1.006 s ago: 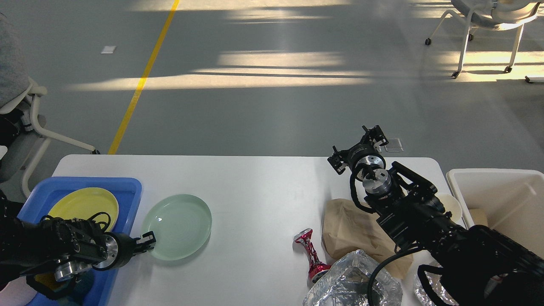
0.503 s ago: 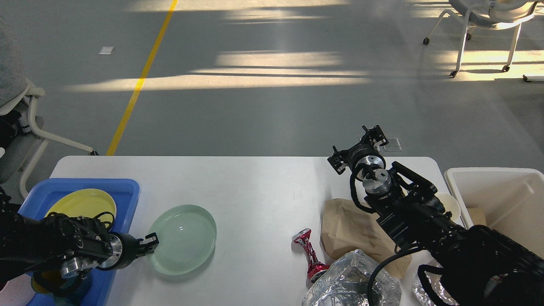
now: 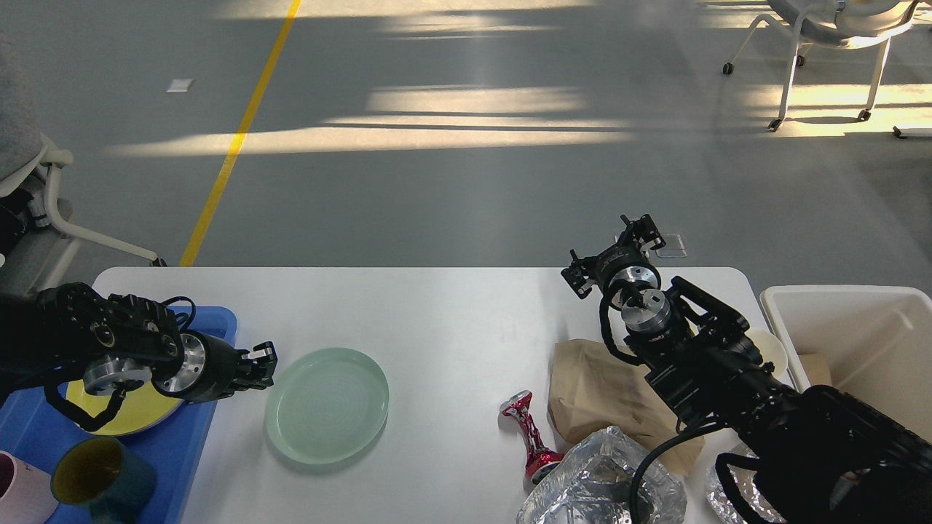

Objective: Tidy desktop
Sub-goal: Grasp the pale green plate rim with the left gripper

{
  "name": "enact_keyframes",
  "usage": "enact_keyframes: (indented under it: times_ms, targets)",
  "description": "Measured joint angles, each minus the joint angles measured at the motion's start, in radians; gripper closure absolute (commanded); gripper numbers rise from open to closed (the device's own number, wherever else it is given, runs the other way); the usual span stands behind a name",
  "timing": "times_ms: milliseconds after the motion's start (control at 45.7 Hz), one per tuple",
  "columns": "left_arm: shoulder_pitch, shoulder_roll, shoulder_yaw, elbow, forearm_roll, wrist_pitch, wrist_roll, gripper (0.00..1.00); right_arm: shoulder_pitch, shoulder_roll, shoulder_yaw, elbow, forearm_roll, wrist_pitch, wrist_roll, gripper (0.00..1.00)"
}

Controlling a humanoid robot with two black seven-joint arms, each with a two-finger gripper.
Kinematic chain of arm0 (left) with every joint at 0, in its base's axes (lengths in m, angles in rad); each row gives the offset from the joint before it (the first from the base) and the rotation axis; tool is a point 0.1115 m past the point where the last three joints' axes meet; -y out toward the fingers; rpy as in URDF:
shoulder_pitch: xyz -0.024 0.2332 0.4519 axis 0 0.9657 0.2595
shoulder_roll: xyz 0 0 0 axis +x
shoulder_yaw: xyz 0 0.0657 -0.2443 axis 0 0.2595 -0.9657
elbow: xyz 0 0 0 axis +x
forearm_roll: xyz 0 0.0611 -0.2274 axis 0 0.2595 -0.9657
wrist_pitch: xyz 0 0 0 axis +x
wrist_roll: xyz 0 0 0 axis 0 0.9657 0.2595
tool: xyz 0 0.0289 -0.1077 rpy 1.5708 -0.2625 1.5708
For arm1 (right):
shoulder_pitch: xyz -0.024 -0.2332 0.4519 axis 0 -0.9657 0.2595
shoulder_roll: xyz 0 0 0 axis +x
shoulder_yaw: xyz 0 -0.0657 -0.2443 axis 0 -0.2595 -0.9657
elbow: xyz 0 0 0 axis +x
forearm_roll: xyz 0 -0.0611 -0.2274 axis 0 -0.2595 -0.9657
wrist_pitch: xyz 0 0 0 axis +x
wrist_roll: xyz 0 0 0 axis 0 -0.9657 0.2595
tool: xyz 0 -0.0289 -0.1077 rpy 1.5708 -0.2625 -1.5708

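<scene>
The white desktop [image 3: 451, 327] fills the lower part of the head view. A pale green plate [image 3: 326, 404] lies flat on it, left of centre. My left gripper [image 3: 263, 364] hovers at the plate's upper left rim; its fingers are above the table, and it does not touch the plate. My right gripper [image 3: 615, 255] is raised over the desktop's far right edge, fingers spread, holding nothing. Below it lie a brown paper bag [image 3: 604, 397], a crushed red can [image 3: 531, 437] and crumpled foil [image 3: 604, 487].
A blue tray [image 3: 218, 324] at the left holds a yellow plate [image 3: 124, 418], a teal cup [image 3: 102, 473] and a pink cup [image 3: 18, 495]. A white bin [image 3: 852, 342] stands past the right edge, a small white bowl [image 3: 775, 353] beside it. Chairs stand on the floor.
My left gripper was at the green plate's rim and slid it right, away from the tray; the arm has since risen. The right arm has not moved. The view barely moved.
</scene>
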Motion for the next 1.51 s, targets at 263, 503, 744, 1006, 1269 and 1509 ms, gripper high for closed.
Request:
enact_keyframes:
  times_ms: [263, 503, 744, 1006, 1269, 1509]
  targets:
    - [0.017, -0.014, 0.062, 0.001, 0.014, -0.023, -0.004, 0.7, 0.0, 0.0, 0.0, 0.0, 0.0, 0.0, 0.0, 0.0]
    - [0.054, -0.034, 0.088, 0.014, 0.014, 0.004, -0.011, 0.53, 0.0, 0.0, 0.0, 0.0, 0.0, -0.001, 0.0, 0.0]
    - [0.088, -0.04, 0.081, 0.015, 0.013, 0.044, -0.016, 0.53, 0.0, 0.0, 0.0, 0.0, 0.0, 0.0, 0.0, 0.0]
    - [0.175, -0.083, 0.064, 0.033, 0.013, 0.185, -0.019, 0.56, 0.0, 0.0, 0.0, 0.0, 0.0, 0.0, 0.0, 0.0]
    - [0.21, -0.087, 0.018, 0.042, 0.013, 0.258, -0.019, 0.76, 0.0, 0.0, 0.0, 0.0, 0.0, 0.0, 0.0, 0.0]
    - [0.214, -0.094, 0.011, 0.043, 0.016, 0.252, -0.01, 1.0, 0.0, 0.0, 0.0, 0.0, 0.0, -0.001, 0.0, 0.0]
